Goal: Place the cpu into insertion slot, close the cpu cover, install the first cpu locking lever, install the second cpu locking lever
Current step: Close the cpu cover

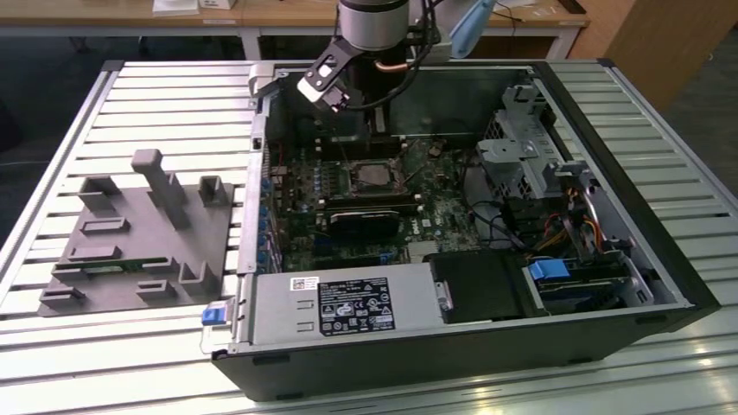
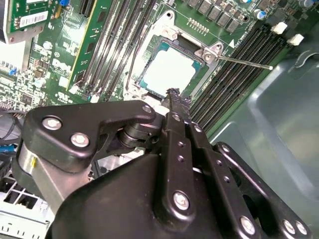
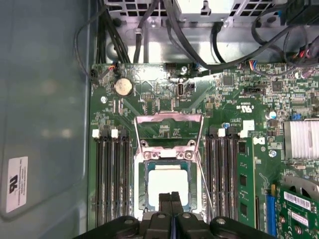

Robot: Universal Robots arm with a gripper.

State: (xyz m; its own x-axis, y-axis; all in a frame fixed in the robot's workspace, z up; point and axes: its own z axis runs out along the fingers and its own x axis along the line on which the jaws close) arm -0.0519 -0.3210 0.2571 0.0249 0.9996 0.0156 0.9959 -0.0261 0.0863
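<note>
Here, memory slots (image 3: 112, 174) closely flank the cpu (image 3: 167, 180).

open case (image 1: 675, 285) on slatted table (image 1: 127, 104). arm (image 1: 372, 26) down into it from the far edge, gripper (image 1: 375, 138) just above slot (image 1: 372, 175). grey fixture (image 1: 138, 233) beside case, toward exterior view's left.

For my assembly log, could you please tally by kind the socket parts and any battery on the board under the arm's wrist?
cpu: 1, seated in the slot
insertion slot: 1
cpu cover: 1, flipped open
coin battery: 1
cpu locking lever: 2
Total: 6
</note>
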